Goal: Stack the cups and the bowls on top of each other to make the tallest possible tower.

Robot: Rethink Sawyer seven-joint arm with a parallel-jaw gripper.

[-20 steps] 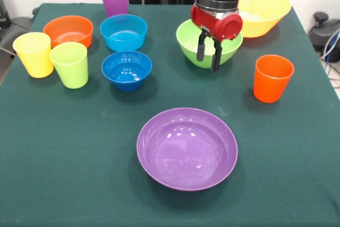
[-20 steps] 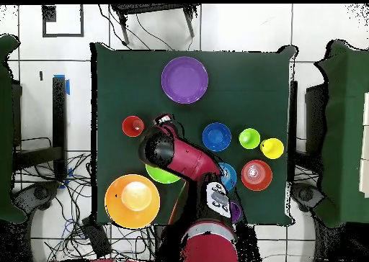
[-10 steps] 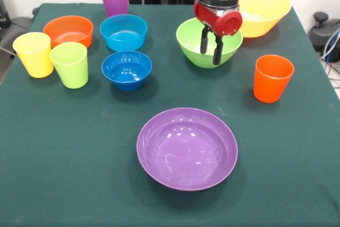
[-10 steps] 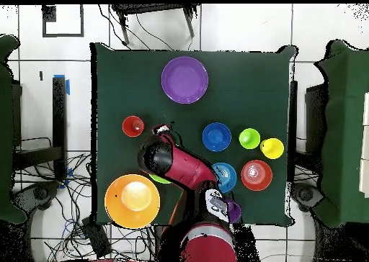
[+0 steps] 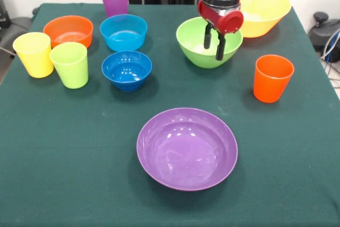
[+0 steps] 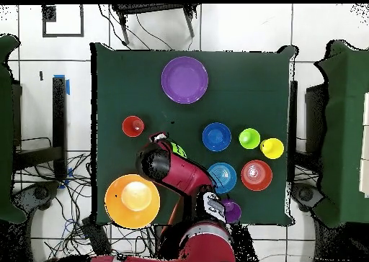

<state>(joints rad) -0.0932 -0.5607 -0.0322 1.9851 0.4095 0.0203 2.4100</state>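
We are seeing the gripper (image 5: 213, 42), its fingers parted and empty, hanging directly over the lime green bowl (image 5: 197, 51), fingertips straddling its near rim

No text, label, brand, number or sign can be read in either view; the cups and bowls are plain and unprinted; the green cloth of the counter (image 5: 64, 147) bears no marking; the red and black arm (image 6: 176, 171) shows a small white patch near its base in the overhead view, but nothing on it is legible.
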